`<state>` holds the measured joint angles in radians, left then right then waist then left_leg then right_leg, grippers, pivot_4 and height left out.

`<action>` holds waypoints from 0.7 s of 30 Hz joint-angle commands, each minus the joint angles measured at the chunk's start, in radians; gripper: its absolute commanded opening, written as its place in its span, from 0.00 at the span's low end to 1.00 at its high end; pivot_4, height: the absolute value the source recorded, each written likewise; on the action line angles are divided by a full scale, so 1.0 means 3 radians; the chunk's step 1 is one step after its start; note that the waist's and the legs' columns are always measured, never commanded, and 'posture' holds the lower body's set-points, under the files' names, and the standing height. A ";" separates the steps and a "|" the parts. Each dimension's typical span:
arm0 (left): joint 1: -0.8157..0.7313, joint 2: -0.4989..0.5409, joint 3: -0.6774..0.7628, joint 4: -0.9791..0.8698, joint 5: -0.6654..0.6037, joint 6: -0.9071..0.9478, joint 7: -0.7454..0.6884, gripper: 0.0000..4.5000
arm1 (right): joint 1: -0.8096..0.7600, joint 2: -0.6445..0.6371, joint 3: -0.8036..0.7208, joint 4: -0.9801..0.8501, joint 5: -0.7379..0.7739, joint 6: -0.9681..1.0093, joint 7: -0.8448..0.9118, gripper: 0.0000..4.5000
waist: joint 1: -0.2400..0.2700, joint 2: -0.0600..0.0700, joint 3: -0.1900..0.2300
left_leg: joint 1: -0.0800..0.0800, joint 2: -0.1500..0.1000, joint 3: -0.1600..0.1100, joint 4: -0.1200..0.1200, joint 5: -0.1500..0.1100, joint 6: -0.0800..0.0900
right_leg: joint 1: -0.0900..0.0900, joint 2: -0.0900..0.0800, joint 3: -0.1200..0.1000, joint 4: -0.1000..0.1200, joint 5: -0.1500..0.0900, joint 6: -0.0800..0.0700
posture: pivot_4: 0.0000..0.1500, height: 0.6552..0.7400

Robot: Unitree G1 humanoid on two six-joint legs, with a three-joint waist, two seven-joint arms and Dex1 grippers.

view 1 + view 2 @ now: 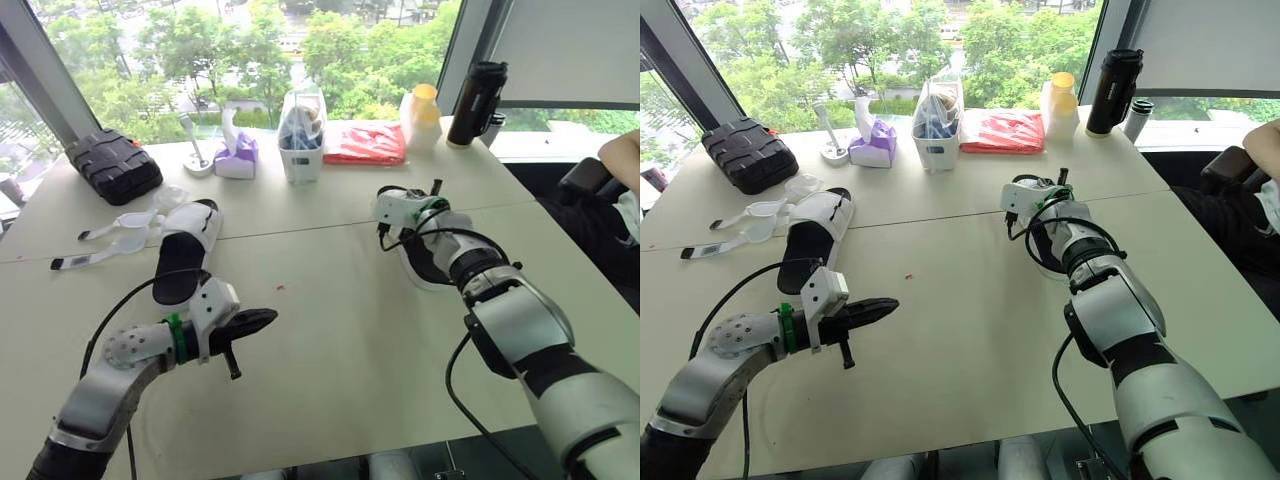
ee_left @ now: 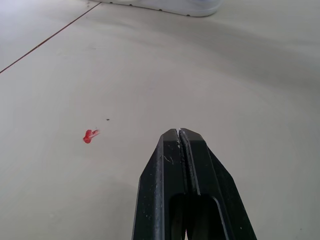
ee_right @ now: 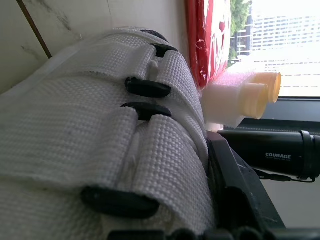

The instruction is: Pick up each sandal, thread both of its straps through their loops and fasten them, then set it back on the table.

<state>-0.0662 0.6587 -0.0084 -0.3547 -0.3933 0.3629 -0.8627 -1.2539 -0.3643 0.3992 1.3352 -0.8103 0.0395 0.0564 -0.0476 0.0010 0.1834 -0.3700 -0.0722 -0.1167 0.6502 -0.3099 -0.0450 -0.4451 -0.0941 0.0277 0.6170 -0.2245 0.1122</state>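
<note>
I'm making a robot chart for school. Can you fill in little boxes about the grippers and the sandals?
left gripper: shut, empty, over the table
right gripper: at the right sandal
right sandal straps: white, passing through black loops
left sandal: lying on the table, straps spread loose
red speck: on the table near the left gripper

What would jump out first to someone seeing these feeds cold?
The left-hand sandal lies on the table with its white straps splayed loose beside it. The right tool is up against the other sandal, whose woven straps run through black loops in the right wrist view. The left tool hangs shut over bare table by a red speck.
</note>
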 commanded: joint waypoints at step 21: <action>0.0010 0.0023 0.0050 -0.0045 0.0082 -0.0076 0.0061 0.00 | 0.1428 -0.0885 -0.0410 -0.3192 0.0922 0.0855 0.2109 0.99 | 0.0030 -0.0009 -0.0011 | -0.0004 -0.0001 -0.0005 0.0012 -0.0001 0.0002 | 0.0005 0.0000 -0.0006 0.0003 0.0001 0.0000 | 1.00 1.00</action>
<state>-0.0583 0.6581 -0.0161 -0.3511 -0.3772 0.3613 -0.8476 -0.8868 -0.6130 0.3027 0.5394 -0.5926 0.2024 0.5594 -0.0387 -0.0016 0.1800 -0.3714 -0.0723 -0.1183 0.6540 -0.3103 -0.0444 -0.4433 -0.0940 0.0256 0.6182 -0.2244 0.1124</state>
